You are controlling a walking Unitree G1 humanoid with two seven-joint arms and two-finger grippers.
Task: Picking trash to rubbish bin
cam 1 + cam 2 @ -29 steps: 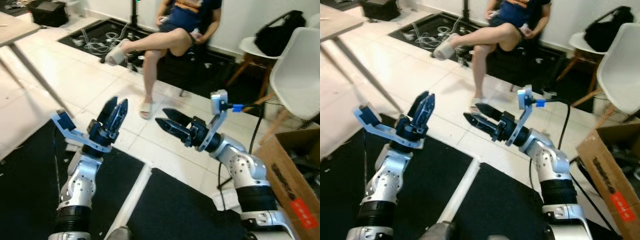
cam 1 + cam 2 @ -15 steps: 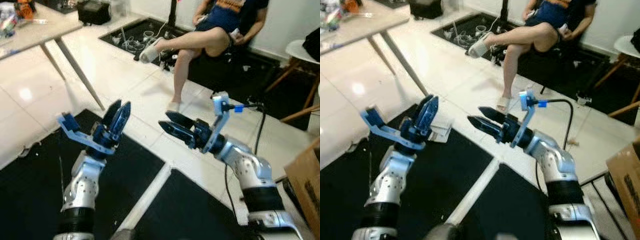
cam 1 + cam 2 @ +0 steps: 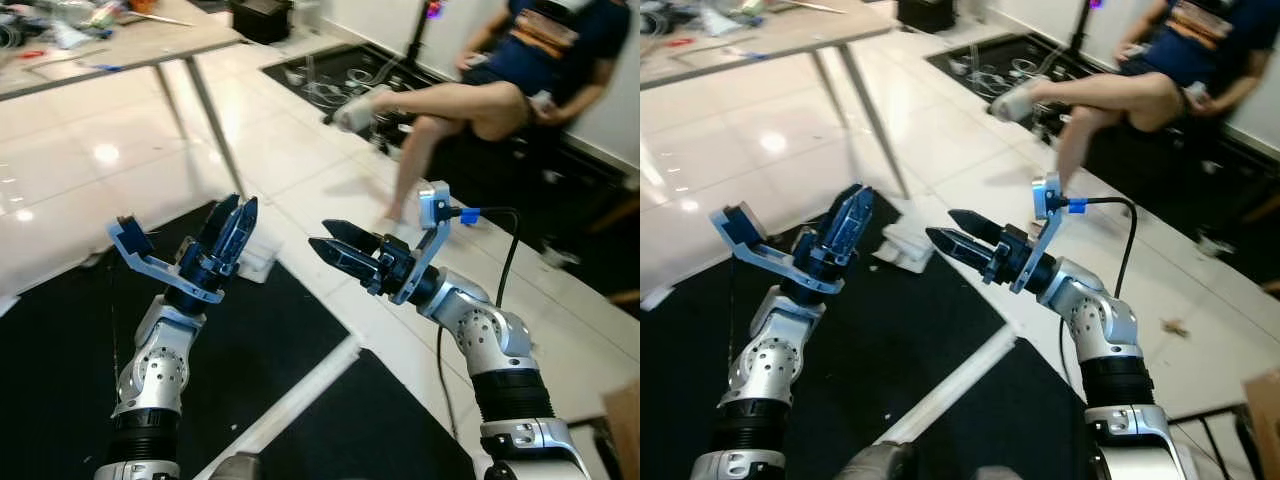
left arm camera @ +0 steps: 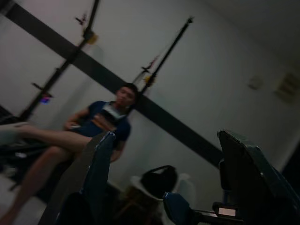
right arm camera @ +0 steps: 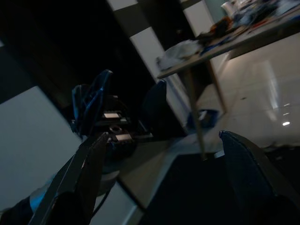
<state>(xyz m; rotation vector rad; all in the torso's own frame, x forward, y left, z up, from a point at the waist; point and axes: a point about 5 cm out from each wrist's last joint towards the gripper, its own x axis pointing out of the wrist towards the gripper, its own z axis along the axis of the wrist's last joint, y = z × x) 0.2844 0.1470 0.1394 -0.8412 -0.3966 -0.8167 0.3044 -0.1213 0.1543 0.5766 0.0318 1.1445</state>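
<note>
Two grippers up, fingers apart, nothing held: left gripper [image 3: 847, 222], right gripper [image 3: 958, 232]. View swung since a second ago; white crumpled trash [image 3: 902, 247], maybe paper, now on floor at 12 o'clock, by black mat [image 3: 930, 330]. Reach next.

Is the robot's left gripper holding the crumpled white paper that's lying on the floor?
No, the left gripper is open and bare, raised above the crumpled white paper lying at the black mat's edge.
</note>
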